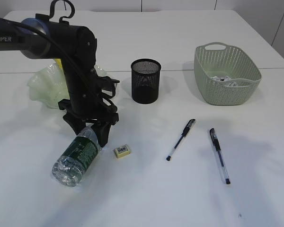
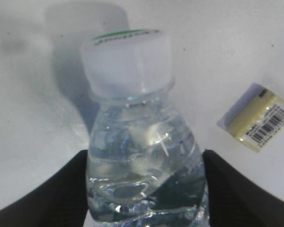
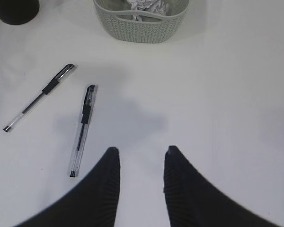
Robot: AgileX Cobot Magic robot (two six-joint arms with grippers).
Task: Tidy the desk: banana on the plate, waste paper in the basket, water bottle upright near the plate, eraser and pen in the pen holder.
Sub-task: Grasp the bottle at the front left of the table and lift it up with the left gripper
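Note:
The water bottle [image 1: 77, 157] lies on its side on the white table, cap toward the back. My left gripper [image 1: 92, 130] is shut on the bottle's shoulder just below the white cap [image 2: 128, 61], a finger touching each side [image 2: 144, 163]. The yellow eraser [image 1: 122, 151] lies just right of the bottle and shows in the left wrist view [image 2: 258, 118]. Two pens [image 1: 181, 139] [image 1: 219, 155] lie to the right. My right gripper [image 3: 139, 150] is open and empty above bare table, right of the pens [image 3: 38, 98] [image 3: 83, 128].
The black mesh pen holder [image 1: 146, 80] stands at the middle back. The green basket [image 1: 227, 71] at the back right holds crumpled paper [image 3: 146, 5]. The pale green wavy plate [image 1: 42, 82] sits behind my left arm, with a bit of yellow banana [image 1: 58, 63] showing.

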